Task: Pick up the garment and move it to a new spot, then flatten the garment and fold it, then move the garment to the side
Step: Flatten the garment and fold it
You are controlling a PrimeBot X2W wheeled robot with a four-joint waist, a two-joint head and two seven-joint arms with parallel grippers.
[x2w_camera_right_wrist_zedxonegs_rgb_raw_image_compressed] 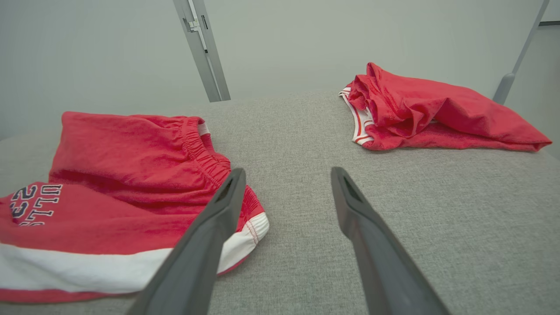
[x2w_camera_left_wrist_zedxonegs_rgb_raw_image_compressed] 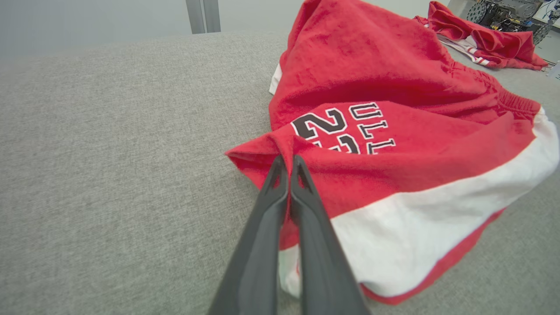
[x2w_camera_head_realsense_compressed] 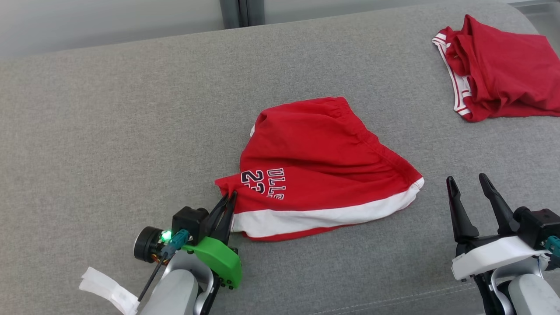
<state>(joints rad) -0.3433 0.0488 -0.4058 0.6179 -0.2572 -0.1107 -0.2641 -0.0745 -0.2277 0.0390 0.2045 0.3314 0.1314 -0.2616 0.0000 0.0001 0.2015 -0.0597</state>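
The garment [x2w_camera_head_realsense_compressed: 323, 175], red shorts with a white band and dark lettering, lies rumpled in the middle of the grey padded surface [x2w_camera_head_realsense_compressed: 131, 109]. My left gripper [x2w_camera_head_realsense_compressed: 230, 195] is shut on its near-left corner. In the left wrist view the two dark fingers meet at the pinched red fold [x2w_camera_left_wrist_zedxonegs_rgb_raw_image_compressed: 262, 151] of the garment [x2w_camera_left_wrist_zedxonegs_rgb_raw_image_compressed: 393, 87], with the gripper [x2w_camera_left_wrist_zedxonegs_rgb_raw_image_compressed: 288, 158] pressed into it. My right gripper [x2w_camera_head_realsense_compressed: 467, 179] stands open just right of the garment's white-banded end, touching nothing. In the right wrist view the garment [x2w_camera_right_wrist_zedxonegs_rgb_raw_image_compressed: 131, 166] lies left of the open gripper [x2w_camera_right_wrist_zedxonegs_rgb_raw_image_compressed: 288, 171].
A second red piece of clothing with white striped trim [x2w_camera_head_realsense_compressed: 503, 70] lies bunched at the far right back, also visible from the right wrist [x2w_camera_right_wrist_zedxonegs_rgb_raw_image_compressed: 437, 113]. A metal post [x2w_camera_head_realsense_compressed: 240, 13] rises behind the surface. Bare grey fabric stretches to the left and front.
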